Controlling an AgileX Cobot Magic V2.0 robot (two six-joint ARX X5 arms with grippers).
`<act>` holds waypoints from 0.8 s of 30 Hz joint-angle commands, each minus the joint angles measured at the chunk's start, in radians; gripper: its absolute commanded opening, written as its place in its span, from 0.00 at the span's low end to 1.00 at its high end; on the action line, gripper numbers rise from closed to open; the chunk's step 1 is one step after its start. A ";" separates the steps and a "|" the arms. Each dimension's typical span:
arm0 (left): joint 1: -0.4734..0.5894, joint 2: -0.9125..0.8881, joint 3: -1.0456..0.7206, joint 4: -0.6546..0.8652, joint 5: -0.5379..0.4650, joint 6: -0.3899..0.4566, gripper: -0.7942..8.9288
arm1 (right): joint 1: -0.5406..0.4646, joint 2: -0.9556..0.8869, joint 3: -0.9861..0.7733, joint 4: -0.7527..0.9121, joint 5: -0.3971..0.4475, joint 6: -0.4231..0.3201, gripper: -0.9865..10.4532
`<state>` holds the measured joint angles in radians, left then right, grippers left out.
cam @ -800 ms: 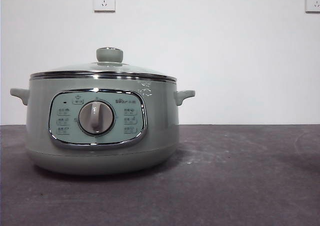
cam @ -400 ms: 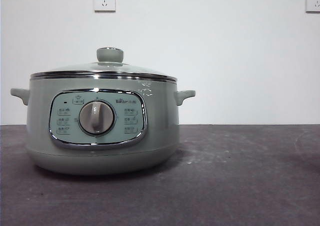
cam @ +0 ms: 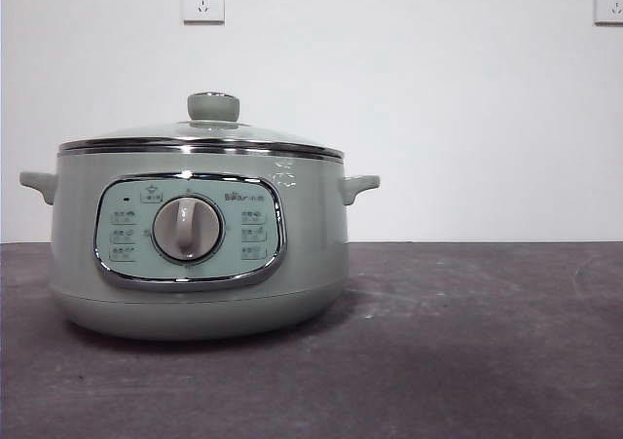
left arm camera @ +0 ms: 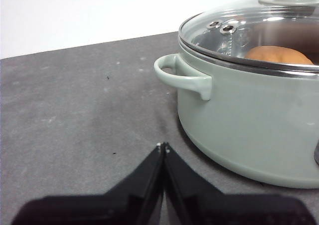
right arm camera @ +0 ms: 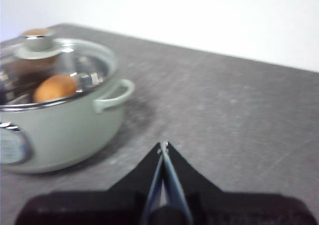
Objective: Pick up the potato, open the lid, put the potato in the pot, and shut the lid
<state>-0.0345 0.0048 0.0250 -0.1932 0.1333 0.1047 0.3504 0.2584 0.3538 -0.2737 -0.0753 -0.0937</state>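
Note:
The sage-green pot (cam: 200, 254) stands on the dark table at the left of the front view, its dial panel facing the camera. The glass lid (cam: 200, 132) with its green knob sits closed on the pot. The orange-brown potato (left arm camera: 278, 55) lies inside the pot, seen through the lid in the left wrist view and in the right wrist view (right arm camera: 55, 87). My left gripper (left arm camera: 163, 146) is shut and empty, near the table beside one pot handle (left arm camera: 184, 78). My right gripper (right arm camera: 163, 145) is shut and empty, apart from the pot's other side. Neither gripper shows in the front view.
Two wall sockets (cam: 202, 0) hang on the white wall behind. Bare dark table (cam: 487, 342) stretches to the right of the pot.
The black arm tip at the top right corner of the front view has moved out of the picture. The pot and lid have not moved.

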 commanded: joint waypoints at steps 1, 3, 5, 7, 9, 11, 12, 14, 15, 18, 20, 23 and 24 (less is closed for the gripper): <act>0.003 -0.003 -0.016 0.005 -0.002 -0.004 0.08 | -0.065 -0.067 -0.117 0.085 -0.048 0.010 0.09; 0.003 -0.003 -0.016 0.005 -0.001 -0.004 0.08 | -0.100 -0.107 -0.192 0.140 -0.056 0.024 0.09; 0.003 -0.003 -0.016 0.005 -0.002 -0.004 0.08 | -0.116 -0.131 -0.242 0.163 -0.056 0.026 0.09; 0.003 -0.003 -0.016 0.005 -0.002 -0.004 0.08 | -0.127 -0.149 -0.279 0.164 -0.056 0.032 0.09; 0.003 -0.003 -0.016 0.005 -0.001 -0.004 0.08 | -0.135 -0.160 -0.300 0.159 -0.055 0.046 0.09; 0.003 -0.003 -0.016 0.005 -0.001 -0.004 0.08 | -0.146 -0.163 -0.311 0.159 -0.056 0.051 0.09; 0.003 -0.003 -0.016 0.005 -0.001 -0.004 0.08 | -0.153 -0.163 -0.315 0.159 -0.056 0.052 0.09; 0.003 -0.003 -0.016 0.005 -0.001 -0.004 0.08 | -0.167 -0.164 -0.322 0.160 -0.056 0.057 0.09; 0.003 -0.003 -0.016 0.005 -0.001 -0.004 0.08 | -0.174 -0.164 -0.324 0.159 -0.055 0.060 0.09; 0.003 -0.003 -0.016 0.005 -0.001 -0.004 0.08 | -0.194 -0.176 -0.335 0.161 -0.055 0.061 0.09; 0.003 -0.003 -0.016 0.005 -0.001 -0.004 0.08 | -0.202 -0.192 -0.348 0.158 -0.055 0.076 0.09; 0.003 -0.003 -0.016 0.005 -0.001 -0.004 0.08 | -0.214 -0.225 -0.348 0.105 -0.053 0.086 0.09; 0.003 -0.003 -0.016 0.005 -0.001 -0.004 0.08 | -0.218 -0.237 -0.348 0.097 -0.053 0.086 0.09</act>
<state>-0.0345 0.0048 0.0246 -0.1932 0.1333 0.1047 0.1356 0.0330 0.0177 -0.1646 -0.1284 -0.0246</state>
